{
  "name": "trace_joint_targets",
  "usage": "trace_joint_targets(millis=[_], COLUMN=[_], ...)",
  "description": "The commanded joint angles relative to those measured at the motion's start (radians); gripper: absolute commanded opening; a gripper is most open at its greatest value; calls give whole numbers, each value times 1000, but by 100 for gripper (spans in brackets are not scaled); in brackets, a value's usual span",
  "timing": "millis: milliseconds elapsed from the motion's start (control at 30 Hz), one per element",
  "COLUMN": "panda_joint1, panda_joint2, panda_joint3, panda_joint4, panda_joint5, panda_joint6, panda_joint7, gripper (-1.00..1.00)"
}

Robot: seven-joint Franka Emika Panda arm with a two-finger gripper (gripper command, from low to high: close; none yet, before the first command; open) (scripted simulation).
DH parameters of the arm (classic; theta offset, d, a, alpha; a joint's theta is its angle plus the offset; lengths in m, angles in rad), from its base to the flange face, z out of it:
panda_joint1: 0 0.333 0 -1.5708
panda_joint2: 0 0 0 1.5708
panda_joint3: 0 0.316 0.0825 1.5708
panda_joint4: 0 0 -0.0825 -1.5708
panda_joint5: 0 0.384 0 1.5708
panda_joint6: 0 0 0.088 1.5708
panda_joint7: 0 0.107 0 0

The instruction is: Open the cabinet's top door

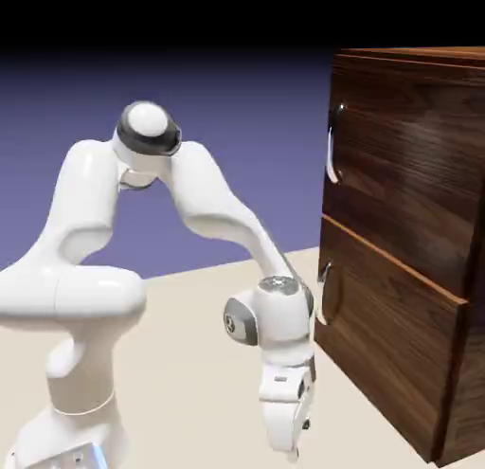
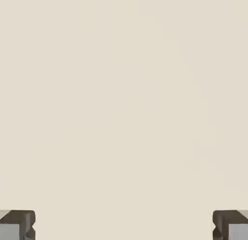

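The top door (image 1: 407,164), upper front of the cabinet (image 1: 457,370) at the exterior view's right, looks rigid and should swing heavily, its slick curved handle (image 1: 332,145) best gripped mid-bar by the hand (image 1: 292,453), open, empty and low beside it.

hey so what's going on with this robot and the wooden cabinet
The robot arm isn't handling anything right now. Its gripper is wide open, pointing down at the bare pale table in front of the cabinet. The job is to open the top door, which looks closed, with its curved silver handle higher up, untouched.
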Motion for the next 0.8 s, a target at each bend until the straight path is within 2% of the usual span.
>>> trace_joint_targets(millis=[0, 700, 767], panda_joint1=[29, 647, 666], panda_joint2=[36, 797, 821], panda_joint3=[-31, -692, -712], panda_joint4=[3, 70, 73], panda_joint5=[37, 817, 842], panda_joint6=[-10, -224, -230], panda_joint7=[-15, -320, -329], gripper=[0, 0, 0])
